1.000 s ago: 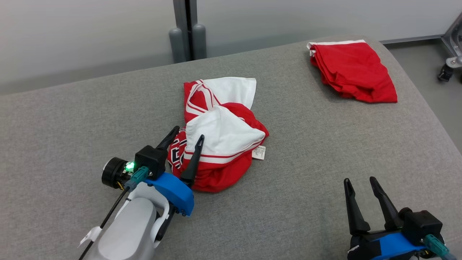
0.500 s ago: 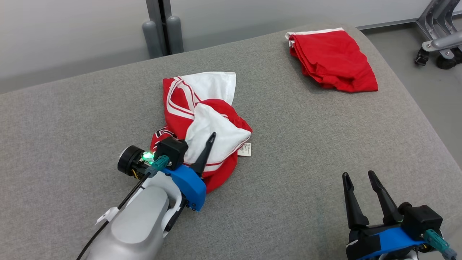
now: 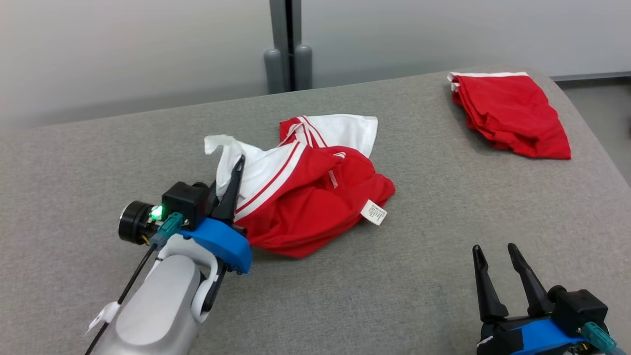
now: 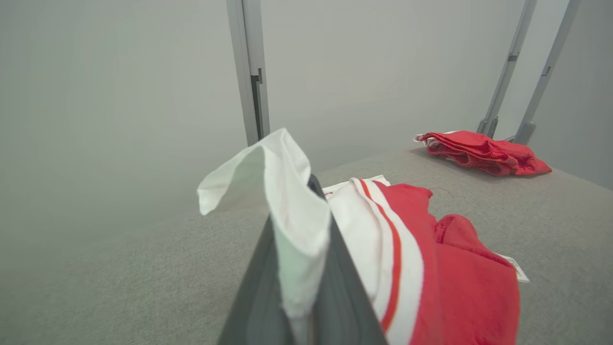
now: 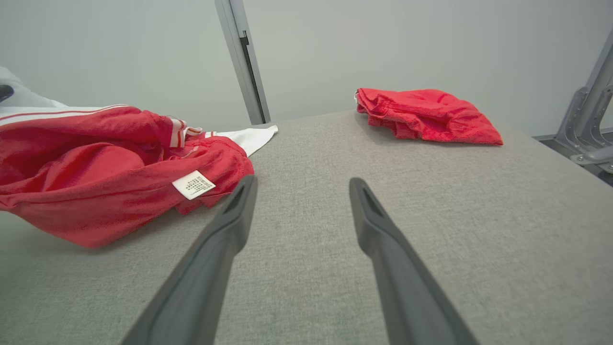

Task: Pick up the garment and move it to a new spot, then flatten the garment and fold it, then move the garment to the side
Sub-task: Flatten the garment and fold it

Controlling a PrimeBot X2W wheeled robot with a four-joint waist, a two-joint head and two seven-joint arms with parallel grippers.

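- The left claw (image 3: 238, 165), at 8 o'clock in the head view, is clamped shut on a white edge of the crumpled red-and-white sports garment (image 3: 315, 197). Its two long dark fingers press together with the cloth between them.
- The left wrist view shows the grip close up. The white fold stands up between the fingers and flops over their tips toward 11 o'clock, while striped white and red cloth trails off toward 4 o'clock.
- The pinched white corner is lifted. The red bulk of the garment lies on the grey fabric-covered table (image 3: 419, 276) near the middle of the head view, at 3 o'clock from the left claw.
- The right claw (image 3: 493, 249), at 5 o'clock in the head view, is spread wide and holds nothing. Its fingers point toward 12 o'clock over bare table, well apart from the garment.
- A small white printed label (image 3: 373, 212) sticks out at the garment's 4 o'clock edge. In the right wrist view it lies at 10 o'clock from the claw's fingers, and faint print shows on it.
- A folded plain red cloth with white trim (image 3: 512, 116) rests at 2 o'clock, near the table's far corner.
- A grey upright post (image 3: 286, 44) stands at 12 o'clock behind the table.
- The right wrist view adds a grey metal frame (image 5: 589, 124) at 3 o'clock, past the table's edge.
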